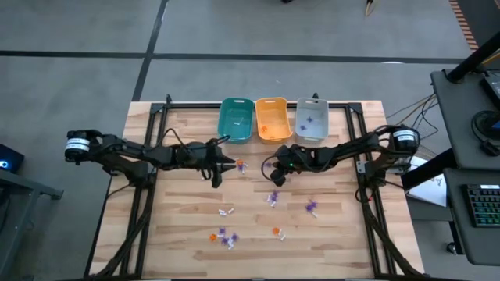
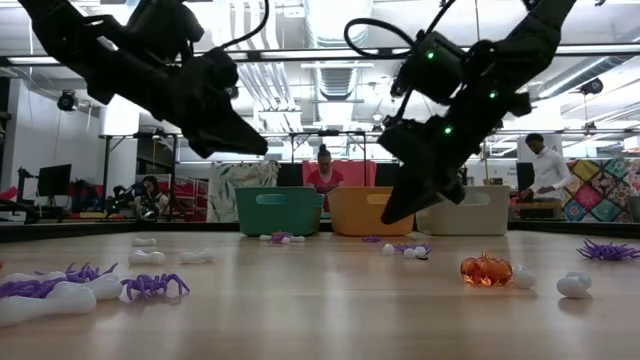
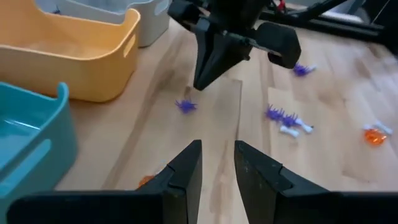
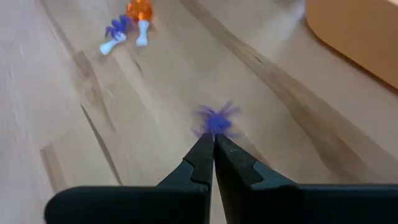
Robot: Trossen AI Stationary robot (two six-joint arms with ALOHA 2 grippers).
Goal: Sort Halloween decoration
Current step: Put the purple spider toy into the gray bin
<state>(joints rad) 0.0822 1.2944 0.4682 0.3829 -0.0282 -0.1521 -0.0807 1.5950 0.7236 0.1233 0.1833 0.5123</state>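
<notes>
The right hand point(image 4: 213, 144) is pressed together just above a purple spider point(image 4: 215, 119) lying on the tabletop point(image 1: 187, 226) before the orange bin point(image 1: 273, 120). The left hand point(image 3: 217, 155) is held slightly spread, empty, near that bin.

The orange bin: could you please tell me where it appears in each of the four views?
High view: orange bin, middle of three bins at the table's far edge.
Low view: orange bin at centre background, between the teal bin and the grey bin.
Left wrist view: orange bin at upper left.
Right wrist view: an orange edge at the upper right corner, probably this bin.
Shared landmark: the orange bin.
</notes>
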